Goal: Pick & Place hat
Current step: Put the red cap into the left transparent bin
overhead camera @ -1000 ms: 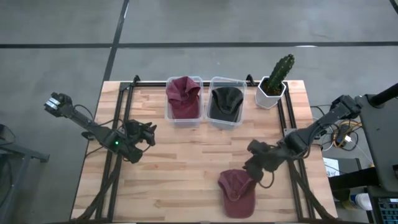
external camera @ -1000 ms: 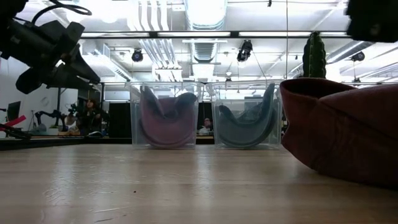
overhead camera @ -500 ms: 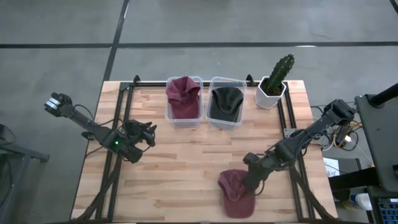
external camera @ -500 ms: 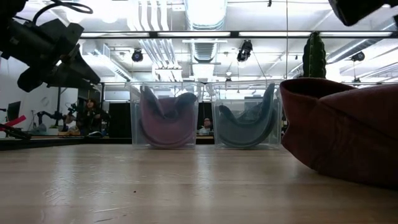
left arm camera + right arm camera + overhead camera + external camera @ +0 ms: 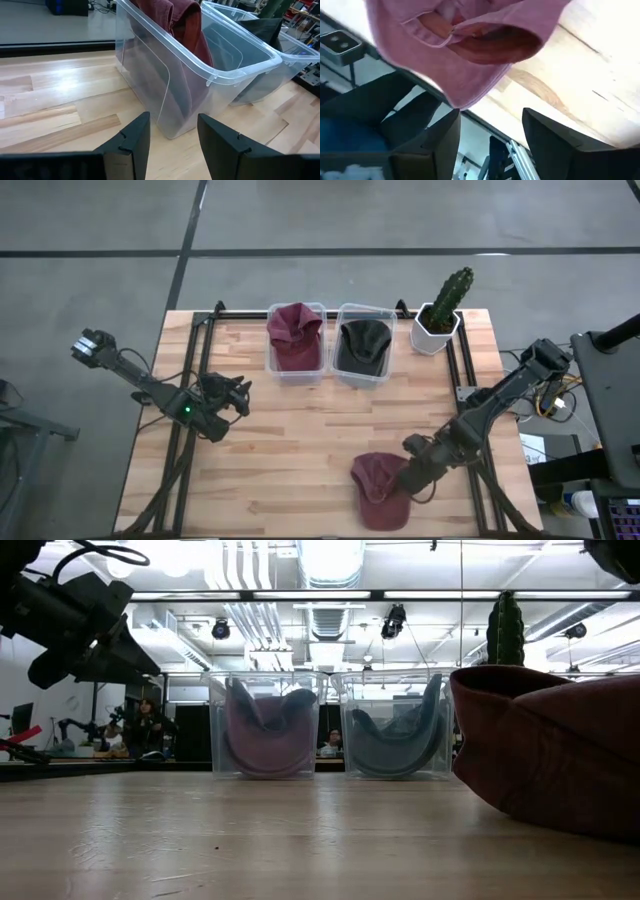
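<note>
**Maroon hat waits at the counter's near edge as the right tool closes in**

Wooden planks make up the counter [image 5: 300,440], the largest thing here, and its layout explains the job: sorting bins stand along the far edge, loose work lies near the front. Two clear plastic bins sit side by side, the left bin [image 5: 296,342] holding a maroon hat, the right bin [image 5: 362,345] a dark one, so each colour seems to have its own home. A potted cactus [image 5: 441,310] stands just beside the right bin, out of the working path.

The loose maroon hat [image 5: 380,488] lies on the counter near its front edge, well apart from the bins, brim toward the edge; judging by colour, it belongs in the left bin.

Right tool [image 5: 412,478] hangs low just beside the hat's crown, its fingers [image 5: 555,145] spread apart and gripping nothing, the hat's opening showing in the upper part of its wrist view. That pose looks like an approach for a pinch on the fabric.

Left tool [image 5: 236,394] waits on the counter's left side, fingers [image 5: 131,145] released, facing the left bin and clear of the other arm's route
</note>
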`<state>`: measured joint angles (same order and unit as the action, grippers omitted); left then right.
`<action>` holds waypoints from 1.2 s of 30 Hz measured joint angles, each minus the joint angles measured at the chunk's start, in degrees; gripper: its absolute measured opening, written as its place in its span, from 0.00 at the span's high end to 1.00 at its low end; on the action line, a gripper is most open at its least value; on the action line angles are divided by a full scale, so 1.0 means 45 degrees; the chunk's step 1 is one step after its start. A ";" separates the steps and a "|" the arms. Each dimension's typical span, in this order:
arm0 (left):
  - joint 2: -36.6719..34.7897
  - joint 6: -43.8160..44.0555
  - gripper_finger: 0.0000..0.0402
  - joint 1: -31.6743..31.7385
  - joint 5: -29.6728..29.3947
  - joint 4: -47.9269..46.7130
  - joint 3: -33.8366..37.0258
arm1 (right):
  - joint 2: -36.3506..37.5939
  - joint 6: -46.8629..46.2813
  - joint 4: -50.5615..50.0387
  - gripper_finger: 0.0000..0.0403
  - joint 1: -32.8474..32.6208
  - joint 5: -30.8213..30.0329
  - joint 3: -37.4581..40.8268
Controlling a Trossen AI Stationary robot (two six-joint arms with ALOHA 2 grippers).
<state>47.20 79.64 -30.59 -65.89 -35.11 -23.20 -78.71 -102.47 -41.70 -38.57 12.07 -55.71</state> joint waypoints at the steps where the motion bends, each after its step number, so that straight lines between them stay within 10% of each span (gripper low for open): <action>1: 0.0000 0.0005 0.61 0.0000 0.0000 -0.0005 0.0000 | -0.0028 -0.0099 0.0004 0.48 -0.0040 -0.0020 0.0040; 36: 0.0000 0.0018 0.61 0.0002 -0.0049 0.0185 0.0000 | -0.0027 -0.2410 0.2450 0.30 -0.0124 -0.2738 0.2457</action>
<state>47.20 79.71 -30.58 -66.11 -34.28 -23.20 -78.83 -113.31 -30.68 -39.13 -0.25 -44.66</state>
